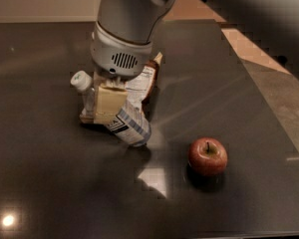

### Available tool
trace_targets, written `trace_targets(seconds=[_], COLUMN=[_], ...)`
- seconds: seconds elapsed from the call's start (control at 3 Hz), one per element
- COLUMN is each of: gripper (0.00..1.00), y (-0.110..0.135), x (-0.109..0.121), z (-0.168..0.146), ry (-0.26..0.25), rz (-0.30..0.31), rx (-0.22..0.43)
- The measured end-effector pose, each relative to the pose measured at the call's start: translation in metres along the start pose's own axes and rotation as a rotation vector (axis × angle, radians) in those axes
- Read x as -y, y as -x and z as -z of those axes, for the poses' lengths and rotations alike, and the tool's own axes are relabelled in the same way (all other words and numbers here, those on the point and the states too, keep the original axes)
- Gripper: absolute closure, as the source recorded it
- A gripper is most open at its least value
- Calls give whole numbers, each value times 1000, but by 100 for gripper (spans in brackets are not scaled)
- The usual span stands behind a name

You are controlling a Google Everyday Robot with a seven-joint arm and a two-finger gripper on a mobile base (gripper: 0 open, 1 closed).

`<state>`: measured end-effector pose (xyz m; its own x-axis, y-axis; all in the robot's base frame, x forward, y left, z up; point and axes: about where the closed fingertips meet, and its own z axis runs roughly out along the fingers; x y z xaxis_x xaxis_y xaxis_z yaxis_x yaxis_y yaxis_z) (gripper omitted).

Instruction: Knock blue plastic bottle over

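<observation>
- At the far left we see the dark, glossy table [45, 173], with a small bright glint of light near its lower left corner.
- Next we meet the blue plastic bottle [130, 124]. It is tilted, not upright and not yet lying flat. Its white cap [81, 79] points up and to the left, and its base is low and to the right, at or just above the tabletop.
- The gripper [109, 106] reaches down from the grey arm [124, 29] and sits right over the bottle's middle. We see one cream-coloured finger pad [106, 102] flat across the bottle's front, with the other hidden behind it. As far as we can judge, the fingers are closed on the bottle and hold it at its tilt.
- Just behind the bottle and to its right, touching or nearly touching it, lies a brown-and-white snack bag [145, 81], partly covered by the arm's wrist.
- Further right, well apart from the bottle, a red apple [208, 156] stands stem up on the table.
</observation>
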<state>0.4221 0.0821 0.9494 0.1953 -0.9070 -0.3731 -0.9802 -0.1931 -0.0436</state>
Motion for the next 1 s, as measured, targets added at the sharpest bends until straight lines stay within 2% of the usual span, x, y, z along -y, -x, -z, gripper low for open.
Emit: trace_targets(seconds=[0.33, 0.67, 1.0], gripper=[100, 100, 82], y=[-17, -24, -25], x=[-6, -15, -22], z=[-9, -22, -36], ry=[37, 80, 103], rz=[81, 161, 245], rx=[-118, -195, -275])
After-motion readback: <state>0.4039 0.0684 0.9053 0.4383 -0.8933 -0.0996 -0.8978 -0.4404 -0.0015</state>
